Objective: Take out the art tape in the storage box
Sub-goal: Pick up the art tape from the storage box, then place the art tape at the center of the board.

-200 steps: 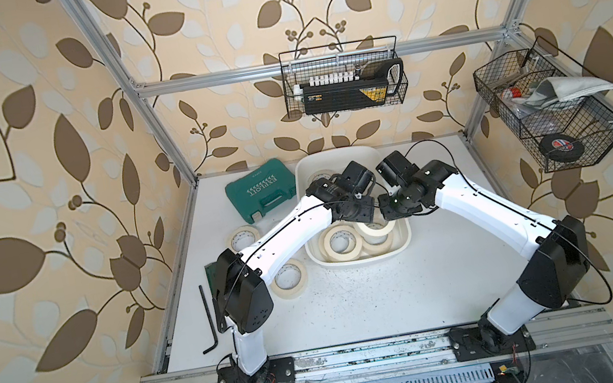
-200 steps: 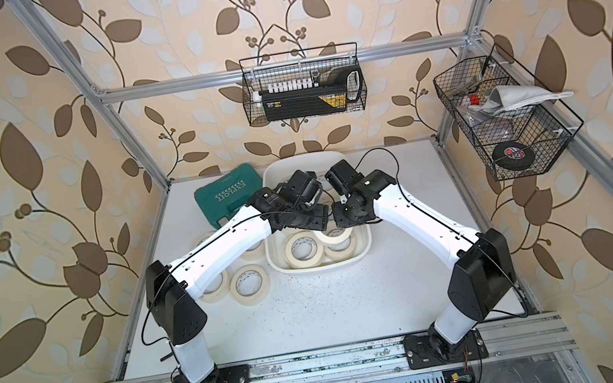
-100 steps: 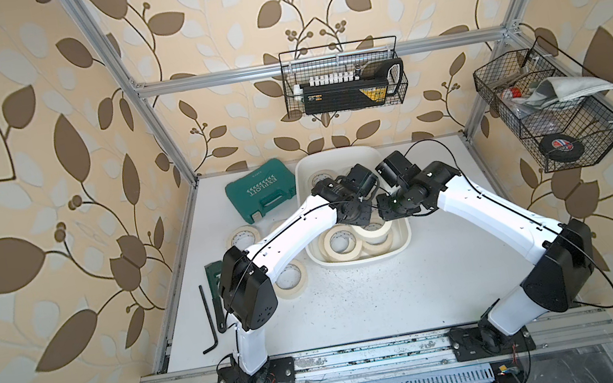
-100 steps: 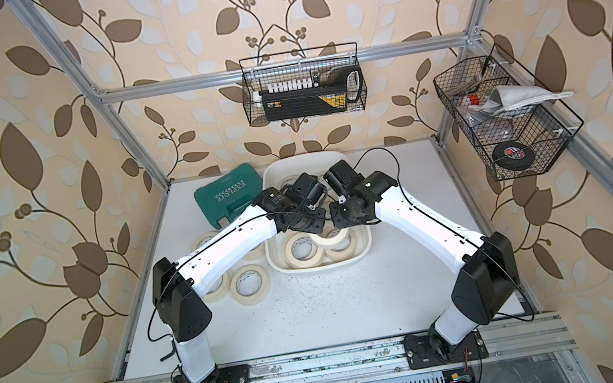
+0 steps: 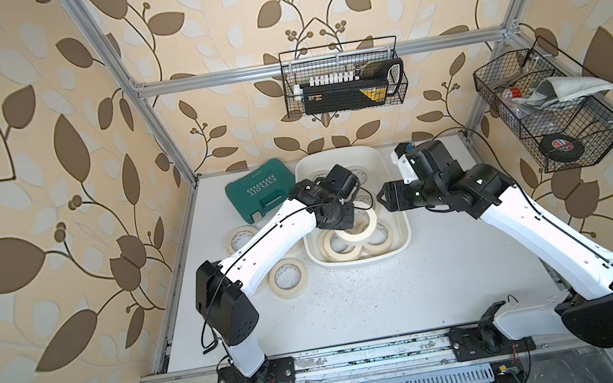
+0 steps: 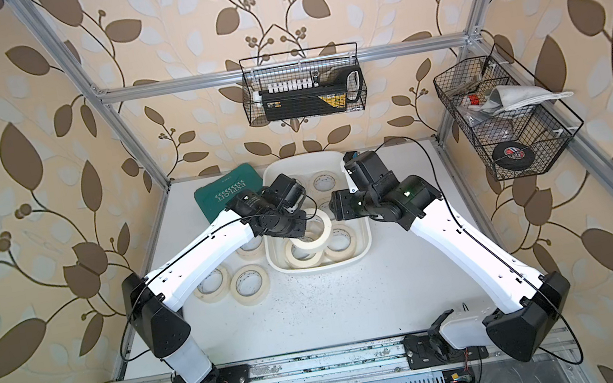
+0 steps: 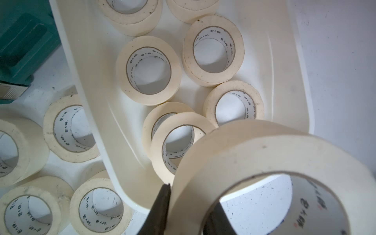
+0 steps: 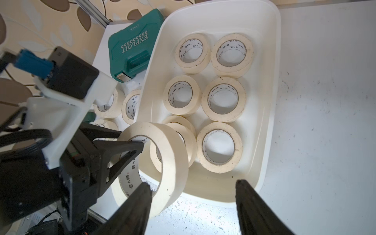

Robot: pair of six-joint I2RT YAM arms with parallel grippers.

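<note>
The storage box (image 5: pixel 333 153) (image 6: pixel 299 158) is a white tub at the back of the table. Several cream art tape rolls (image 8: pixel 223 99) (image 7: pixel 148 69) lie flat inside it. My left gripper (image 5: pixel 346 216) (image 6: pixel 303 222) (image 7: pixel 191 195) is shut on the wall of one art tape roll (image 5: pixel 360 220) (image 6: pixel 318 229) (image 7: pixel 264 152) (image 8: pixel 171 154). One finger is inside the roll's core and one outside, and the roll hangs tilted over the box. My right gripper (image 5: pixel 382 199) (image 6: pixel 334 204) (image 8: pixel 193 183) stands open just right of that roll. I cannot tell whether one finger touches it.
Several loose tape rolls (image 5: pixel 289 277) (image 6: pixel 248 284) lie on the table left of the box, partly under my left arm. A green tool case (image 5: pixel 258 192) (image 8: pixel 132 48) sits at the back left. Black wire baskets (image 5: pixel 343 83) (image 5: pixel 552 109) hang on the walls, one holding a black tape roll (image 5: pixel 556 146).
My left gripper has shut on the roll that the right gripper held. The right gripper has opened, let go and drawn back to the right.
</note>
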